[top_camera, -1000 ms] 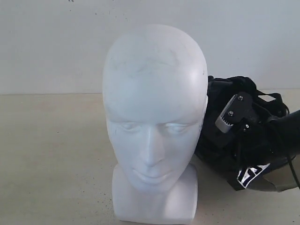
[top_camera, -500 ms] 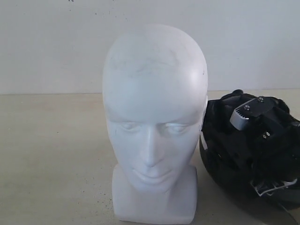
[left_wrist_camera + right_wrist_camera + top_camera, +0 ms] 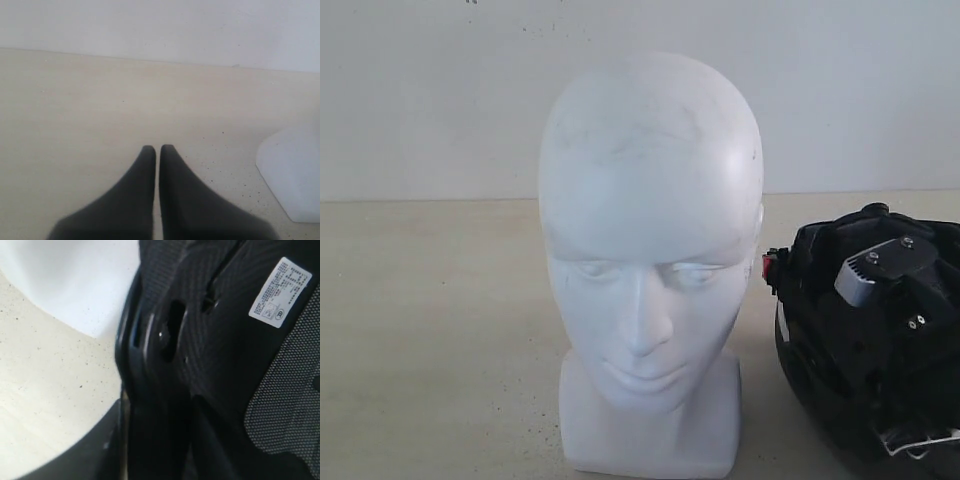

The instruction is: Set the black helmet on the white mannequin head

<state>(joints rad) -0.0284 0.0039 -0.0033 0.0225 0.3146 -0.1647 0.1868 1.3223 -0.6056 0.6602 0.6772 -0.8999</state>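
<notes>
The white mannequin head (image 3: pixel 650 250) stands upright in the middle of the table, facing the exterior camera. To its right, low on the table, is the black helmet (image 3: pixel 830 350), its padded lining turned toward the camera. My right gripper (image 3: pixel 885 300) sits on the helmet. In the right wrist view that gripper (image 3: pixel 157 407) is shut on the helmet's rim (image 3: pixel 150 355), with the mesh lining (image 3: pixel 285 390) and a white label (image 3: pixel 280 292) beyond it. My left gripper (image 3: pixel 157 150) is shut and empty above bare table, next to the head's neck base (image 3: pixel 295 175).
A plain white wall (image 3: pixel 440 90) backs the speckled beige table (image 3: pixel 430 330). A small red part (image 3: pixel 768 266) shows on the helmet's edge near the mannequin's cheek. The visor is not visible.
My right gripper has carried the helmet down and to the right, out from behind the mannequin head. The head has not moved.
</notes>
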